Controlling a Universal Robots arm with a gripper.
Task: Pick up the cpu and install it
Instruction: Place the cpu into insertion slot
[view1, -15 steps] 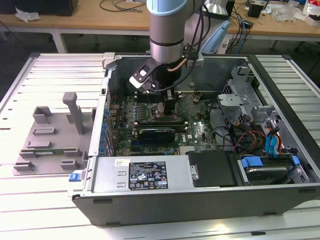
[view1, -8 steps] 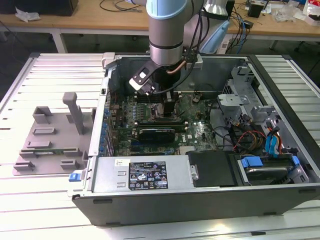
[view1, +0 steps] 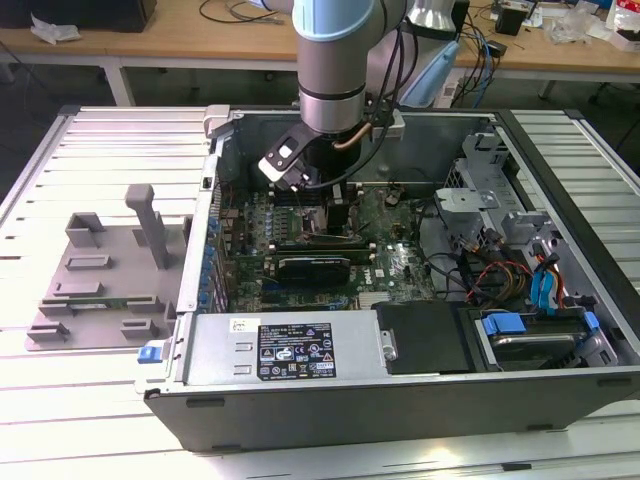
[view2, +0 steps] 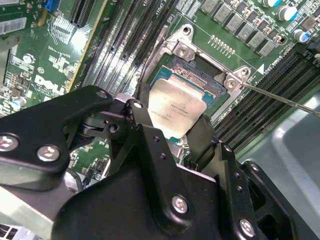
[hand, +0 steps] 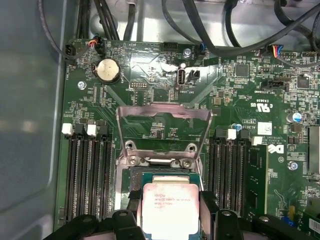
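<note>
The arm (view1: 335, 50) is reaching straight down into the open case (view1: 400, 410) on the bench (view1: 60, 420), and its lower end is low over the motherboard (hand: 240, 85). In the second wrist view, the black fingers (view2: 141, 117) are clamped on the cpu (view2: 177, 110), one on each of two opposite edges. Its silver top faces up. The chip sits right over the socket (view2: 200, 67), square to the opening, and I can't tell whether it is fully seated or a touch above. In the first wrist view, the metal frame (hand: 162, 112) stands swung open just beyond the chip. Rows of memory slots (hand: 87, 175) flank the socket on both sides. Out on the exterior view's left, the grey tray (view1: 100, 290) lies on the bench beside the case, well apart from the action.
</note>
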